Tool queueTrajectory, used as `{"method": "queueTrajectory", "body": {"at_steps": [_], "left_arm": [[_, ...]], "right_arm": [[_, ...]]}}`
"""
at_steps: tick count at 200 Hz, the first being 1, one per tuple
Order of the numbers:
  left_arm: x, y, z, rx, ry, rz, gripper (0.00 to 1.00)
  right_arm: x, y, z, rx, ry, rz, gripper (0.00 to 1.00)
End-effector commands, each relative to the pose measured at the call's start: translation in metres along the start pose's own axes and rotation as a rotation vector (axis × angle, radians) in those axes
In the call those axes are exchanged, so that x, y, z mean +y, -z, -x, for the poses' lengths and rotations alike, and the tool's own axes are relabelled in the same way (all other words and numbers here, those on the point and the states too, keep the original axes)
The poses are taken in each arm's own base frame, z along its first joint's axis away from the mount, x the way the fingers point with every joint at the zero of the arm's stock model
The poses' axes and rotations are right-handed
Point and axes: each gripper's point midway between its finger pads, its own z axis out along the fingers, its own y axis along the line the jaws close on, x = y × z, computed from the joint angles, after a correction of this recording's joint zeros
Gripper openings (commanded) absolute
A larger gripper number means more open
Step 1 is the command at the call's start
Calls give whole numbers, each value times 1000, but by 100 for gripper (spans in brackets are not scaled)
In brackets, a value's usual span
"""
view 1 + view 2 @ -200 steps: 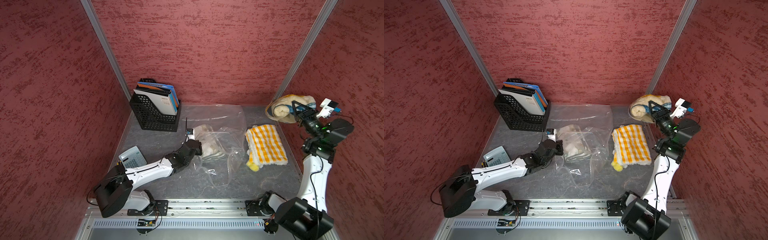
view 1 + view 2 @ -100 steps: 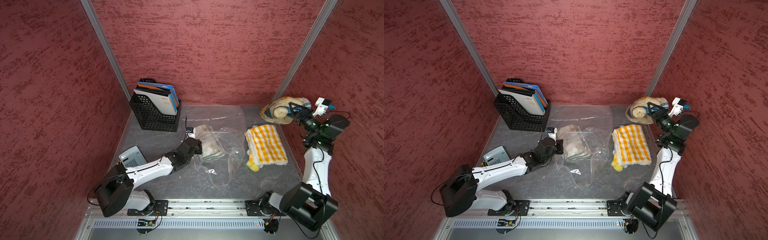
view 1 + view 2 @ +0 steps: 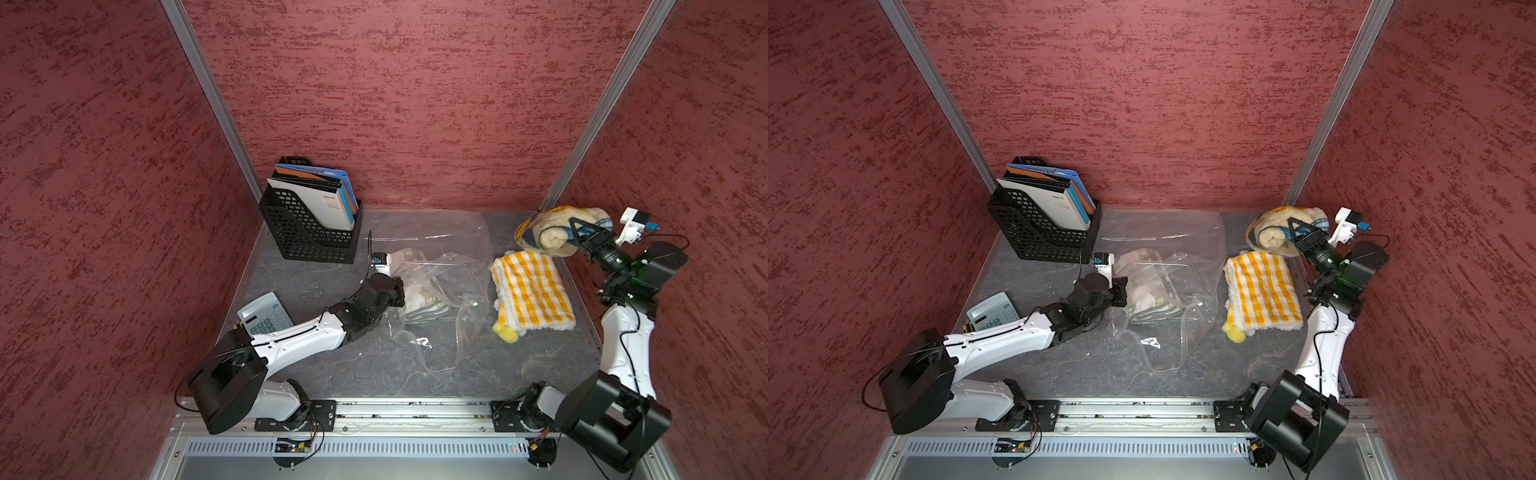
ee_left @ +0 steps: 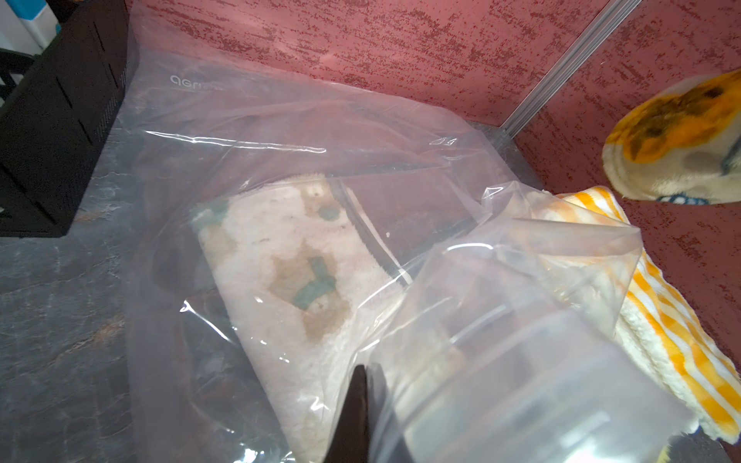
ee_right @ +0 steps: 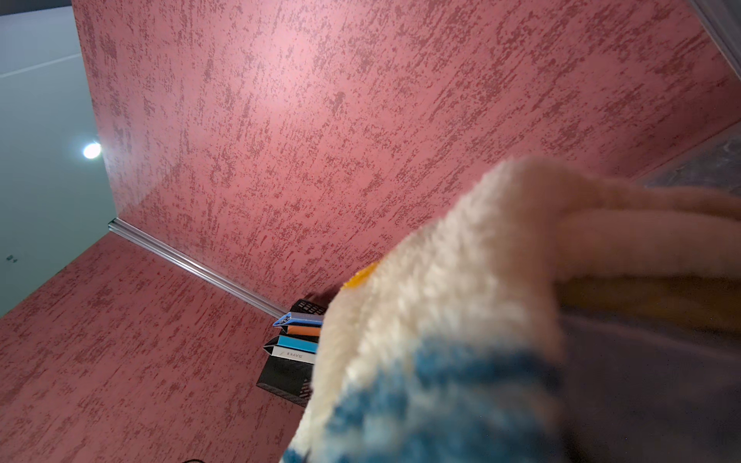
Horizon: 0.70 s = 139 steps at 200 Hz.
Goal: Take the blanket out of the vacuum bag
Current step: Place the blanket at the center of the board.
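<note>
Two grippers closed: one on the bag, one on a blanket.
vacuum bag (image 3: 436,232) lies mid-table with its long axis near–far, flat end at the far wall and crumpled end near. Its far-left corner print reads "agri…", rest unreadable. left gripper (image 3: 400,291) is pinched tight on the bag's left-side film, with the folded cream blanket (image 4: 288,272) inside. right gripper (image 3: 579,226) is clamped on the rolled blanket (image 3: 548,237), raised far right over the checked blanket (image 3: 532,291).

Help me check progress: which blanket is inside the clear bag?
The white, green-patched blanket, inside the vacuum bag. The yellow-checked blanket lies outside; the rolled blanket hangs in the right fingers.
</note>
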Motion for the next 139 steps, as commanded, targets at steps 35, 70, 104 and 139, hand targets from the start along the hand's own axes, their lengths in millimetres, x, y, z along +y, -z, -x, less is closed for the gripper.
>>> {"method": "queueTrajectory", "body": {"at_steps": [35, 70, 104, 139], "left_arm": [[-4, 10, -2, -22, 27, -57, 0], [-9, 20, -1, -36, 29, -84, 0], [-12, 28, -4, -41, 26, -101, 0], [-14, 37, -4, -41, 19, -106, 0]], "right_arm": [[-39, 35, -64, -24, -2, -170, 0], [-53, 56, -96, -13, -35, -287, 0], [-89, 74, -131, -11, -185, -417, 0], [-107, 94, -165, -16, -302, -503, 3]]}}
